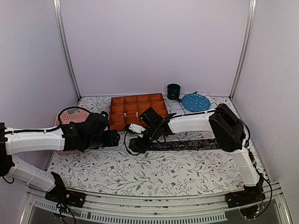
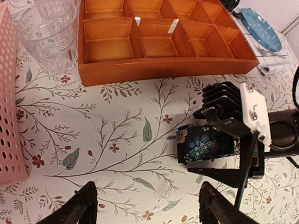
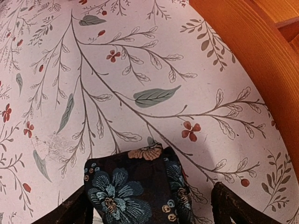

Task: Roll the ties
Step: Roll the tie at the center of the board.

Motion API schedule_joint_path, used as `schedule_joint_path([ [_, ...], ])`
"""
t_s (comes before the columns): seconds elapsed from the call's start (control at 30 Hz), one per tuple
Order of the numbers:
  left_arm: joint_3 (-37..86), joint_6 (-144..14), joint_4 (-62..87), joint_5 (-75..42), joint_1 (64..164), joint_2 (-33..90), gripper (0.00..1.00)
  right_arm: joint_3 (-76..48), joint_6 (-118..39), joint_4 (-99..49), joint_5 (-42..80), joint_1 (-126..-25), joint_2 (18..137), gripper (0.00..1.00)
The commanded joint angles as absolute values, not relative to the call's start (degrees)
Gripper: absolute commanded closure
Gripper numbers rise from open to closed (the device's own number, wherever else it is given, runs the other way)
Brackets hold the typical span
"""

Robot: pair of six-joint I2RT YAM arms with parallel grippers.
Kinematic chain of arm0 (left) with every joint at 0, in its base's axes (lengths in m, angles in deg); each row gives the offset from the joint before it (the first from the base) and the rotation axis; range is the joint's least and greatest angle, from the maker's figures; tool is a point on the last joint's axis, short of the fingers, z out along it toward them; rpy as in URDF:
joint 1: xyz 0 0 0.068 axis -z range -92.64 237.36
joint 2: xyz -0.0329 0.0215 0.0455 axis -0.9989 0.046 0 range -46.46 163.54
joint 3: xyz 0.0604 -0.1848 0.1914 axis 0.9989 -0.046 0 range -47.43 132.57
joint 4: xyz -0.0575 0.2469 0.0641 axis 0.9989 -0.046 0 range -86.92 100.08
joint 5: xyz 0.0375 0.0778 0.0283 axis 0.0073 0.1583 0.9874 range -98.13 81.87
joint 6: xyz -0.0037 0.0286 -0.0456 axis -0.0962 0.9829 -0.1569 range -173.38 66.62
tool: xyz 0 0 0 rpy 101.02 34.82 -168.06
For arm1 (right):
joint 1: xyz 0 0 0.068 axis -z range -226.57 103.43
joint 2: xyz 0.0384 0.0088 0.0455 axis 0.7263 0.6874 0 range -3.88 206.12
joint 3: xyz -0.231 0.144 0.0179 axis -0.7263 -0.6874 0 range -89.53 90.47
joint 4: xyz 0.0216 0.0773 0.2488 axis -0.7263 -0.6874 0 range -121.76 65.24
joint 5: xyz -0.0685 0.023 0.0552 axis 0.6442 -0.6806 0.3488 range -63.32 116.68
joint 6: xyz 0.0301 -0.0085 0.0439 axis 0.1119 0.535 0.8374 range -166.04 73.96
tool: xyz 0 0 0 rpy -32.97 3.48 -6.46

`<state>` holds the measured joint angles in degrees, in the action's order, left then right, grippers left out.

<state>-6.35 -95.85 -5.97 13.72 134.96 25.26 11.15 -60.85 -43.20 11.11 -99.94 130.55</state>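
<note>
A dark tie [image 1: 187,144] with blue and orange flowers lies flat across the floral table, running rightward from the middle. Its folded left end shows in the left wrist view [image 2: 203,145] and in the right wrist view [image 3: 135,186]. My right gripper [image 1: 136,145] is open and low over that end. In the right wrist view [image 3: 154,212] the tie end lies between its two fingers, with a gap on the right side. My left gripper [image 1: 112,138] is open and empty, just left of the tie end; its fingertips [image 2: 86,205] hover over bare cloth.
An orange wooden compartment tray [image 1: 138,109] stands just behind both grippers, also in the left wrist view [image 2: 163,70]. A pink perforated basket [image 1: 70,116] and a clear glass [image 2: 49,32] are at the left. A black cup [image 1: 174,91] and a blue dotted plate [image 1: 195,101] sit at the back right.
</note>
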Motion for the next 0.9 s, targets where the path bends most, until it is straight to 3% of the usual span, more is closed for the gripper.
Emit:
schedule_joint_path([
  [0.0, -7.26, -95.23, -4.91, 13.37, 134.28, 25.54, 0.28, 9.0, -57.88, -45.32, 11.38, -100.01, 124.08, 0.13],
  [0.43, -8.14, -95.51, -4.4, 13.35, 134.14, 23.68, 0.28, 9.34, -52.21, -43.53, 3.14, -98.22, 114.16, 0.1],
  [0.67, -8.32, -95.33, -2.1, 10.89, 132.83, 24.3, 0.28, 4.03, -40.76, -34.61, 2.97, -95.69, 107.61, 0.12],
  [0.77, -8.62, -95.36, 1.55, 5.67, 130.14, 25.45, 0.28, 0.96, -30.29, -31.08, 3.83, -94.55, 106.2, 0.26],
  [0.87, -9.25, -95.96, 6.34, -1.29, 127.18, 27.53, 0.29, -1.86, -23.09, -28.43, 2.95, -94.24, 106.47, 0.54],
])
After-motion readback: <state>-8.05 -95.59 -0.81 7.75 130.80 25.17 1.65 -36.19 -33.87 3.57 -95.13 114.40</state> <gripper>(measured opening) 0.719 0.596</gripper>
